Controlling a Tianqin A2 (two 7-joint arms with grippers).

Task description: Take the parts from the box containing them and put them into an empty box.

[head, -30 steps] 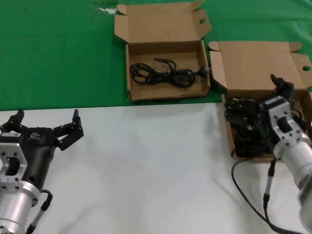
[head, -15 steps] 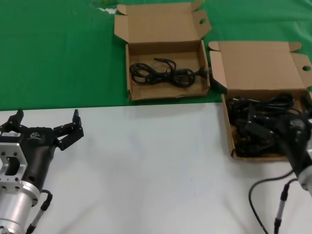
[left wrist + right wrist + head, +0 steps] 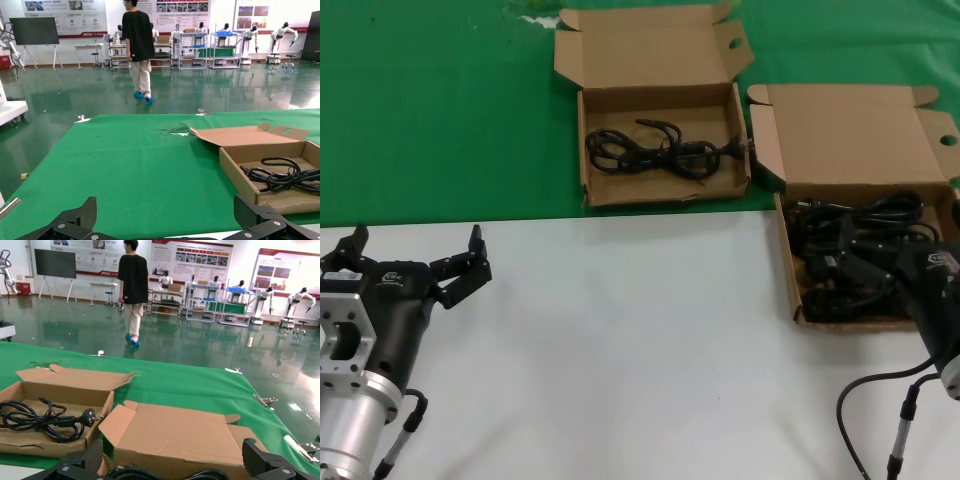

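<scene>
The box containing the parts (image 3: 850,135) stands at the right, its tall lid (image 3: 185,432) up, with several black cable bundles (image 3: 865,212) piled in its base. My right gripper (image 3: 860,265) (image 3: 172,467) hangs low over that pile, open, fingers wide apart with nothing between them. The other box (image 3: 640,50) (image 3: 50,385) (image 3: 260,150), with the short wide lid, lies farther back at the centre and holds one looped cable (image 3: 655,152) (image 3: 40,420) (image 3: 280,175). My left gripper (image 3: 417,240) (image 3: 167,220) is parked open at the near left over the white table.
A green cloth (image 3: 440,110) covers the far half of the table and white surface (image 3: 620,350) the near half. The right arm's own cable (image 3: 865,410) loops over the white part at the near right. A person (image 3: 140,50) walks in the hall behind.
My right gripper has drawn back toward the near right and risen over the cable pile, so the cables behind it show again. The left arm has not moved.
</scene>
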